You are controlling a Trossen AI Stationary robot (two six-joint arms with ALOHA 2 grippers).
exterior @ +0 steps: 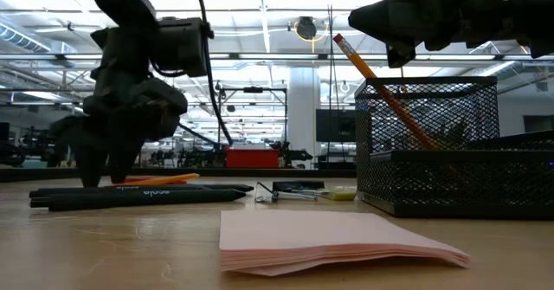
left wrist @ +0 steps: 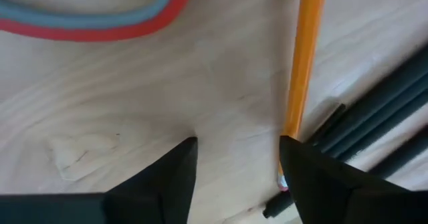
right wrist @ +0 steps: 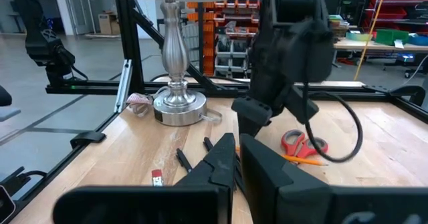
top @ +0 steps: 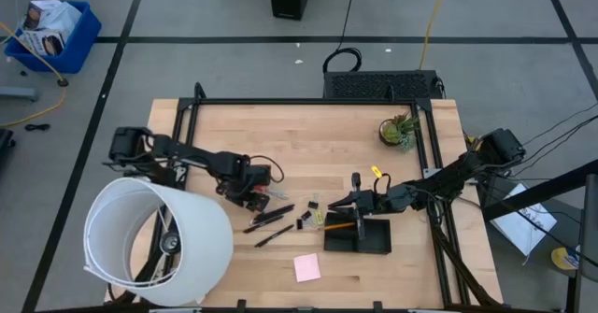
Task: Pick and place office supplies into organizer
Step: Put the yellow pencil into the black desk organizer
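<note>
My left gripper (left wrist: 237,140) points steeply down at the table, open, with bare wood between its fingertips. An orange pencil (left wrist: 304,70) lies flat beside it and runs under one fingertip near its eraser end. The red-handled scissors (left wrist: 100,17) lie just beyond, and several black pens (left wrist: 374,110) lie on the pencil's other side. My right gripper (top: 350,201) is shut and level, hovering over the black mesh organizer (top: 369,238). A second orange pencil (exterior: 381,82) leans in the organizer's cup. A pink sticky-note pad (top: 306,267) lies flat near the front edge. My left gripper comes from above, slanting down. One fingertip (left wrist: 301,164) stands over the orange pencil's eraser end (left wrist: 289,127), and I cannot tell whether it touches it. The pencil lies flat on the table.
A big white lampshade (top: 159,243) on a metal base fills the near left corner. Small black clips (top: 308,215) lie between the pens and the organizer. A small yellow item (top: 377,172) and a potted plant (top: 397,131) sit at the far right. A black frame rims the table.
</note>
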